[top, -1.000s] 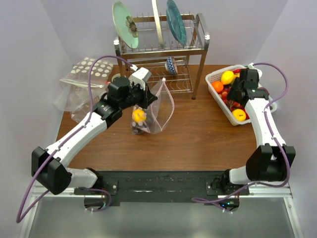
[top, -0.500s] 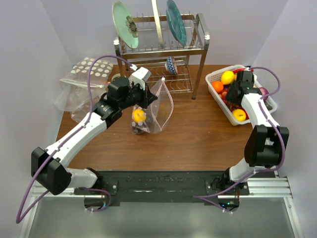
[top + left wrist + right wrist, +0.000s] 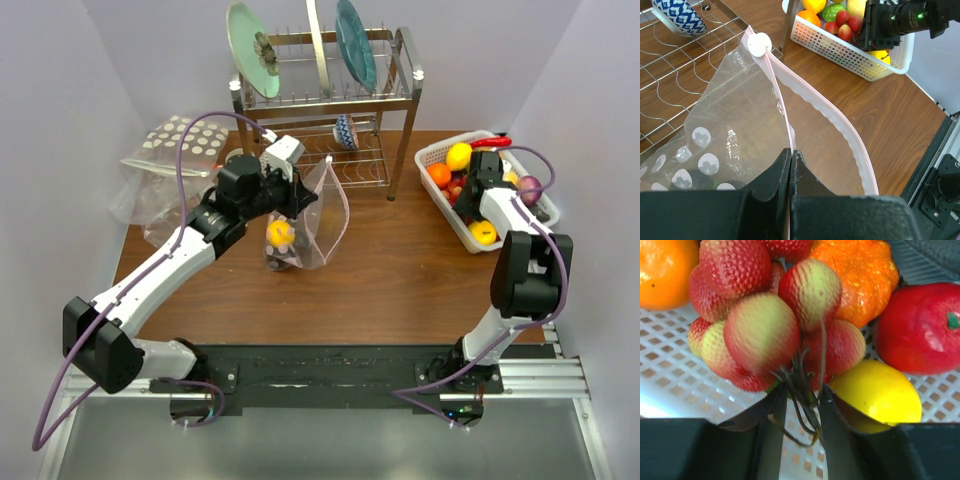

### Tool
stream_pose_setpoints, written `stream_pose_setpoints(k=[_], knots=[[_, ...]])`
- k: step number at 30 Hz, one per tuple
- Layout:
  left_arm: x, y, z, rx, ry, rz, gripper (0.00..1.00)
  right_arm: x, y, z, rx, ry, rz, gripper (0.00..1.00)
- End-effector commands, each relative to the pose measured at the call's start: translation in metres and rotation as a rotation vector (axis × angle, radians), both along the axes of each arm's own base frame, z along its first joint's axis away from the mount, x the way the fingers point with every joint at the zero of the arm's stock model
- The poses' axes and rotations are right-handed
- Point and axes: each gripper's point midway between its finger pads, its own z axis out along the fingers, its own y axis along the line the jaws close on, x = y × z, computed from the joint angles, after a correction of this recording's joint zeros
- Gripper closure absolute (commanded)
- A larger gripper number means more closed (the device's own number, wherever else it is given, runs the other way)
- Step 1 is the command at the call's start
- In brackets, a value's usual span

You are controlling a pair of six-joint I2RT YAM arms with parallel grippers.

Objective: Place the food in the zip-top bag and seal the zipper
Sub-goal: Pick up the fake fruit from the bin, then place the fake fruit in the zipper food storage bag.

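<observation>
Left hand [image 3: 791, 152] pinches clear floppy plastic bag [image 3: 735, 110] at rim. Right hand [image 3: 799, 400] straddles stems of red berry cluster [image 3: 760, 330]; grip indeterminate.

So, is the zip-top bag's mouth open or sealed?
Open: on the zip-top bag, the zipper strips bow apart; the left gripper pinches one.

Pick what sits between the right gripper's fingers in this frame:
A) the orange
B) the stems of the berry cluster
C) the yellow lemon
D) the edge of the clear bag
B: in the right wrist view, the right gripper has one finger on each side of the stems of the berry cluster, over the white basket. The lemon lies outside the fingers.
</observation>
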Motion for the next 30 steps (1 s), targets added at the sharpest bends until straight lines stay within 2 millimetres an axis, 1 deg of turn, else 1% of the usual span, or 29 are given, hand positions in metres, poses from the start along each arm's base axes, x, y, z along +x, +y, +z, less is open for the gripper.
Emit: stream_pose_setpoints(k=[1,2,3,5,6,8,9,11,12,13,15,16,18,19,21,22,24,25,28,29,30], knots=[[-0.003,0.002,0.020,-0.045,-0.048,0.000,1.00,0.013,0.000,-0.003,0.010,-0.017,-0.021,0.84],[-0.003,0.002,0.020,-0.045,-0.048,0.002,1.00,0.013,0.000,-0.001,0.010,-0.019,-0.021,0.94],[-0.002,0.002,0.021,-0.044,-0.051,0.003,1.00,0.011,-0.001,0.002,0.009,-0.015,-0.024,1.00],[-0.002,0.003,0.021,-0.043,-0.053,0.005,1.00,0.008,-0.003,0.013,-0.002,-0.043,-0.031,1.00],[-0.003,0.004,0.022,-0.043,-0.054,0.007,1.00,0.008,-0.003,0.029,-0.010,-0.081,-0.031,1.00],[-0.003,0.004,0.022,-0.043,-0.054,0.007,1.00,0.005,-0.004,0.048,-0.024,-0.116,-0.022,1.00],[-0.003,0.004,0.022,-0.044,-0.055,0.007,1.00,0.000,-0.004,0.063,-0.030,-0.142,-0.020,1.00],[-0.003,0.003,0.023,-0.044,-0.055,0.005,1.00,-0.001,-0.005,0.084,-0.044,-0.173,-0.010,1.00],[-0.003,0.003,0.022,-0.044,-0.054,0.004,1.00,-0.007,-0.005,0.098,-0.048,-0.193,-0.008,1.00],[-0.003,0.003,0.022,-0.043,-0.054,0.005,1.00,-0.006,-0.004,0.111,-0.057,-0.215,0.001,1.00],[-0.004,0.003,0.023,-0.046,-0.054,-0.001,1.00,-0.009,0.000,0.126,-0.044,-0.237,0.030,1.00],[-0.003,0.003,0.022,-0.045,-0.053,-0.001,1.00,-0.009,0.004,0.144,-0.042,-0.272,0.050,1.00],[-0.004,0.002,0.024,-0.048,-0.057,-0.002,1.00,-0.012,0.008,0.157,-0.030,-0.289,0.075,1.00],[-0.004,0.003,0.023,-0.046,-0.054,-0.002,1.00,-0.013,0.015,0.174,-0.008,-0.328,0.109,1.00],[-0.004,0.002,0.022,-0.045,-0.053,-0.004,1.00,-0.017,0.026,0.185,0.027,-0.346,0.154,1.00],[-0.004,0.002,0.022,-0.046,-0.054,-0.002,1.00,-0.017,0.037,0.195,0.064,-0.369,0.199,1.00],[-0.005,0.003,0.023,-0.046,-0.054,-0.004,1.00,-0.022,0.048,0.206,0.104,-0.390,0.246,1.00],[-0.004,0.003,0.023,-0.047,-0.055,-0.004,1.00,-0.024,0.060,0.214,0.148,-0.407,0.296,1.00],[-0.005,0.002,0.023,-0.048,-0.054,-0.006,1.00,-0.031,0.083,0.229,0.234,-0.446,0.378,1.00],[-0.005,0.002,0.023,-0.048,-0.053,-0.006,1.00,-0.036,0.100,0.237,0.297,-0.465,0.450,1.00],[-0.005,0.002,0.023,-0.048,-0.053,-0.006,1.00,-0.037,0.107,0.242,0.326,-0.483,0.481,1.00]])
